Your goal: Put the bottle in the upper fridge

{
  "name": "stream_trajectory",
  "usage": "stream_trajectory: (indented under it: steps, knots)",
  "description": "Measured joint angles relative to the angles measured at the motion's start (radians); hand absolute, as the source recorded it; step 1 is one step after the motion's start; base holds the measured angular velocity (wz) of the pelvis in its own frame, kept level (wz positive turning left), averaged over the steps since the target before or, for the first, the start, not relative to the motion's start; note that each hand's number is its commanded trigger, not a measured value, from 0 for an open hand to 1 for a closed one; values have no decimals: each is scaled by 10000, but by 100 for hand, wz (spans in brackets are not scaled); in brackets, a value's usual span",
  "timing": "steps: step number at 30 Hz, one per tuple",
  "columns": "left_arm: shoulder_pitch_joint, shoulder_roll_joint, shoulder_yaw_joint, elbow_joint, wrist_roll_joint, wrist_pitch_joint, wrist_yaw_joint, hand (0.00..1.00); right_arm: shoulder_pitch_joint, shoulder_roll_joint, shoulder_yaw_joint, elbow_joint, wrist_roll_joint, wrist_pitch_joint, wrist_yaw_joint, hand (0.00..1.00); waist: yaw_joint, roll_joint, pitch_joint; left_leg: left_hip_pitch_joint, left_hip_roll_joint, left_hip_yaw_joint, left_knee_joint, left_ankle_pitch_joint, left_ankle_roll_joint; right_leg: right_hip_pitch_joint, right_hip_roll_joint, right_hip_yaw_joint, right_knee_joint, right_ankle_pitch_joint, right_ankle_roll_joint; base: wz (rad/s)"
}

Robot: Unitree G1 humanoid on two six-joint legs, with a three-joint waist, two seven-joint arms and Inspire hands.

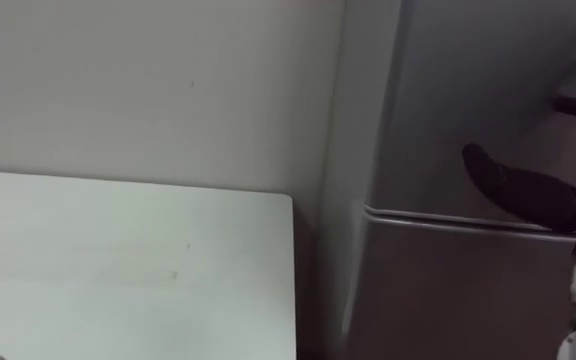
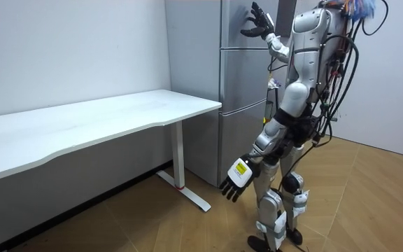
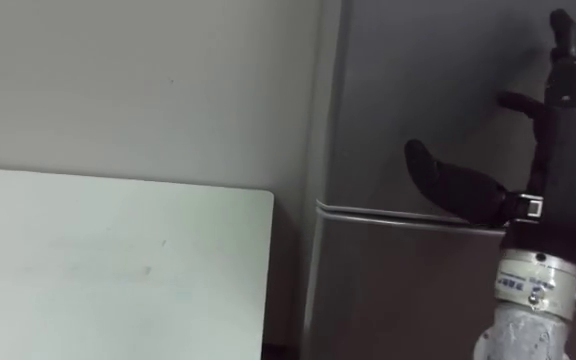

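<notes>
Robot stands upright on the wood floor (image 2: 369,203), facing the grey fridge (image 2: 238,91) at its 12 o'clock. White table (image 2: 103,119) at its 9 o'clock, one end close beside the fridge's side, against a plain wall (image 2: 68,49).

Right hand (image 3: 556,160) is raised to head height in front of the upper door (image 3: 418,100). Its fingers are straight and spread, pointing up toward 12, and its thumb sticks out toward 9, just above the seam (image 3: 408,212) between the upper door and the middle door (image 3: 398,290). The hand holds nothing. Cannot tell if it touches the door. All three doors look closed.

Left hand (image 2: 236,179) hangs low by the thigh at the robot's 9 o'clock side, fingers loose and slightly spread, pointing down, holding nothing.

Head views: table corner at 7 o'clock, fridge from 12 to 5, right hand at 3.

Bottle: cannot tell where it is; it is in neither hand.
</notes>
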Motion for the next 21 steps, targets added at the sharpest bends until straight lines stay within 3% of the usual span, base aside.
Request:
stream_trajectory:
  steps: [9,14,16,21]
  knots:
    - [344,-4,-17,-87,-2,220,57,0,-5,-8,-288,449,196,-173,-248,0,285,50,-17,-211,-3,-241,182,64,-59,-54,-20,-254,16,50,41,9]
    - [381,3,9,-97,-45,234,56,0,-48,-100,-308,352,646,-197,-265,0,205,165,-34,-208,-76,-378,132,144,18,-26,-48,-266,13,48,63,8]
    - [377,5,26,-125,-76,233,48,0,-51,-228,-374,253,815,-170,-275,0,158,206,-41,-252,-117,-470,125,167,35,-36,-60,-306,4,35,84,16]
    - [518,40,521,-498,-117,119,97,0,-42,-1081,-715,192,1834,-138,-401,0,156,137,-85,-293,-185,-637,98,191,52,-30,-89,-493,-33,21,98,11]
